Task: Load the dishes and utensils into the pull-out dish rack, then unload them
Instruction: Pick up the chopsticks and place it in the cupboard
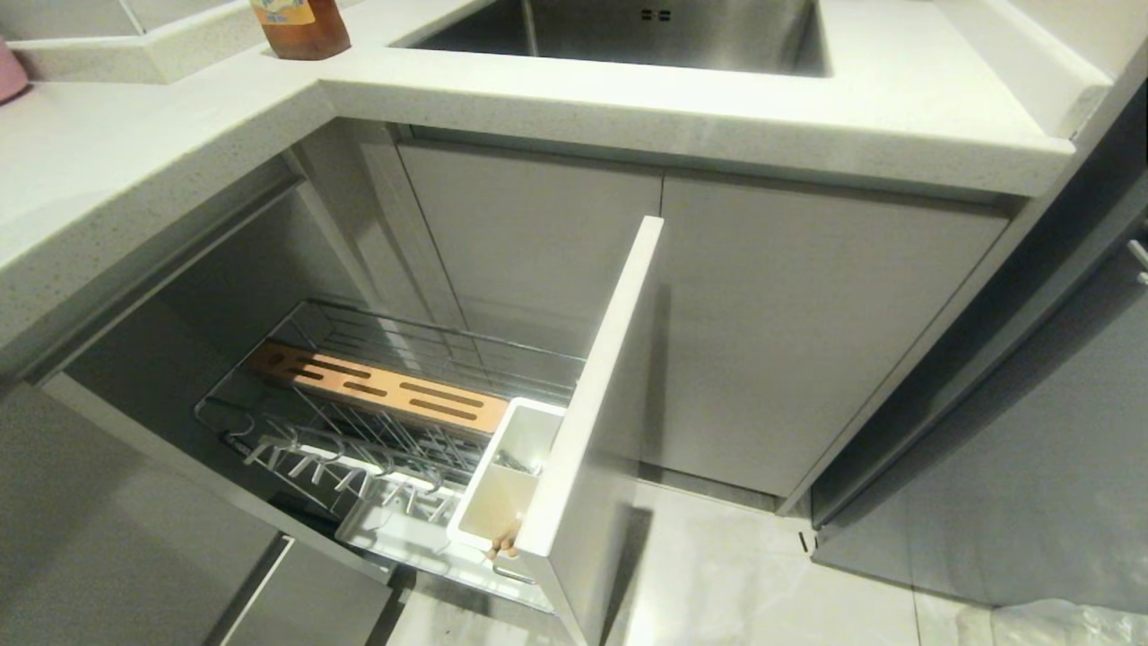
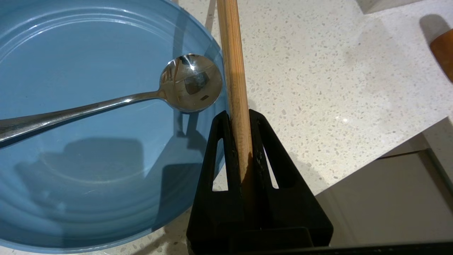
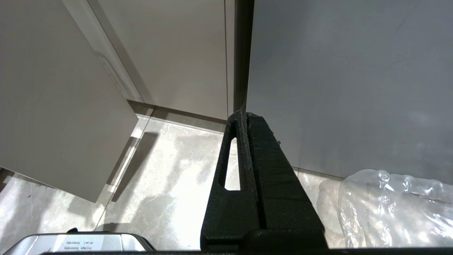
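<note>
In the left wrist view my left gripper (image 2: pixel 238 115) is shut on a light-wood chopstick (image 2: pixel 231 63), which runs straight out past the fingertips over the speckled countertop (image 2: pixel 318 88). Right beside it lies the light-blue plate (image 2: pixel 88 170) with the metal spoon (image 2: pixel 191 83) resting in it. The head view shows the pull-out dish rack (image 1: pixel 359 449) drawn out, with its wood strip (image 1: pixel 377 386), white utensil box (image 1: pixel 502 484) and front panel (image 1: pixel 592 395). Light-wood tips (image 1: pixel 504 544) show at the box's near end. My right gripper (image 3: pixel 245 114) is shut and empty, parked low before a cabinet.
A steel sink (image 1: pixel 628 36) sits in the counter above the two-door cabinet (image 1: pixel 762 332). An amber bottle (image 1: pixel 300 27) stands at the counter's back left. A clear plastic bag (image 3: pixel 389 205) lies on the pale tiled floor (image 3: pixel 170 198) near the right gripper.
</note>
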